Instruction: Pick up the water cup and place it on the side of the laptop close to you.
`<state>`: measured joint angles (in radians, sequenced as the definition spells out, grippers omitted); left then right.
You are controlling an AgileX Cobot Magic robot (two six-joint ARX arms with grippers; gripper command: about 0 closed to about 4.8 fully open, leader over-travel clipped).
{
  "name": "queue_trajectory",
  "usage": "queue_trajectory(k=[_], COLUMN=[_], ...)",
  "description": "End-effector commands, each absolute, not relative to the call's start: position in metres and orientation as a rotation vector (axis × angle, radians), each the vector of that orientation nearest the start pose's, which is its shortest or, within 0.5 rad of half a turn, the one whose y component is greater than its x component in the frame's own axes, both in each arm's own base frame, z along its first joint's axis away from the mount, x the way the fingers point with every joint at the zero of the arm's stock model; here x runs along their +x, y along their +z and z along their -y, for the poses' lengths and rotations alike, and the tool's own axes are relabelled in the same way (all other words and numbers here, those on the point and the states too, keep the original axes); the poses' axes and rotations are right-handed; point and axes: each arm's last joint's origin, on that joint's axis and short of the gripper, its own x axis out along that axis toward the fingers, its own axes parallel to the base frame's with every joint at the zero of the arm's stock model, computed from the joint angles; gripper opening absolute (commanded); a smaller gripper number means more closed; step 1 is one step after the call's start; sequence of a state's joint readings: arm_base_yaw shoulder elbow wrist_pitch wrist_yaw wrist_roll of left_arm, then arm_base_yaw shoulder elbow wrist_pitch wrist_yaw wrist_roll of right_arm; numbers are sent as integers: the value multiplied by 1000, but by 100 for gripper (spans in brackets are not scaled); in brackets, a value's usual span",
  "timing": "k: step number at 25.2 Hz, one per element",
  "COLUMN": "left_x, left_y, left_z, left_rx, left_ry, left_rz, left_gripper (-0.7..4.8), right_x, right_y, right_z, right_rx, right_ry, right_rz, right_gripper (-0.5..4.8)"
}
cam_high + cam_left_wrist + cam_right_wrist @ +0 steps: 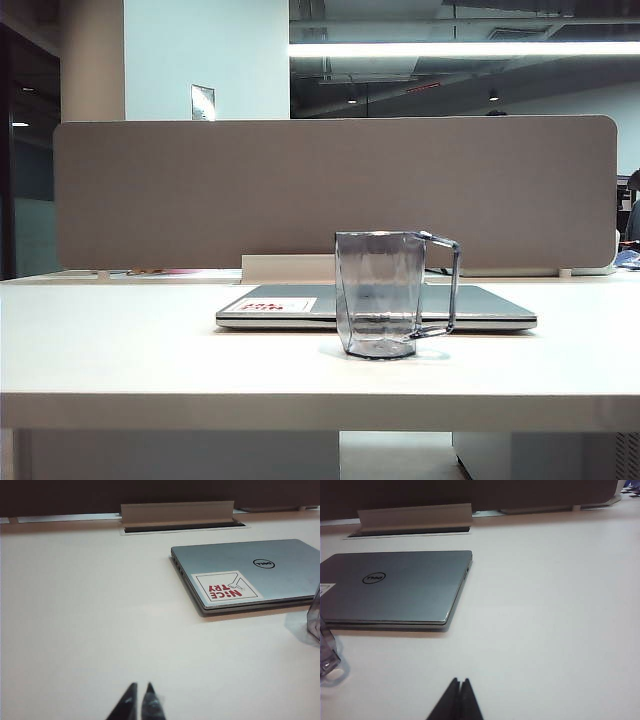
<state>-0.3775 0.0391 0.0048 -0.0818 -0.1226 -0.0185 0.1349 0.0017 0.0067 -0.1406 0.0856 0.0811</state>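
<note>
While apart, water cup (378, 293), grippers (139, 700).

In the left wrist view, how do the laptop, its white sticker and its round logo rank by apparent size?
1. the laptop
2. the white sticker
3. the round logo

All three lie on one lid, so nearness hardly matters. The left gripper is shut, away from them.

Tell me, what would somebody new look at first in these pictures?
Probably the see-through grey water cup, standing upright on the white table just in front of the closed silver laptop. Next, the white sticker with red letters on the laptop's lid corner. The left gripper and right gripper sit shut, low over the table, holding nothing.
</note>
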Motion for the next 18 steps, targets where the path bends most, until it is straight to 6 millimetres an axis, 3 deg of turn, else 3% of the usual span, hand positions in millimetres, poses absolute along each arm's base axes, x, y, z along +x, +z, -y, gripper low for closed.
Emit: queue_trajectory(k=[1, 18], left_x=[93, 95], left_y=[157, 157], left_z=[33, 27], left_rx=[6, 1], left_ry=[-262, -213], left_rz=[-99, -95], left_gripper=[19, 21], right_x=[96, 96], right_y=[150, 148], right_z=[-11, -11], right_rx=[62, 59], right_ry=[47, 46], right_rz=[-147, -168], right_gripper=[-8, -8])
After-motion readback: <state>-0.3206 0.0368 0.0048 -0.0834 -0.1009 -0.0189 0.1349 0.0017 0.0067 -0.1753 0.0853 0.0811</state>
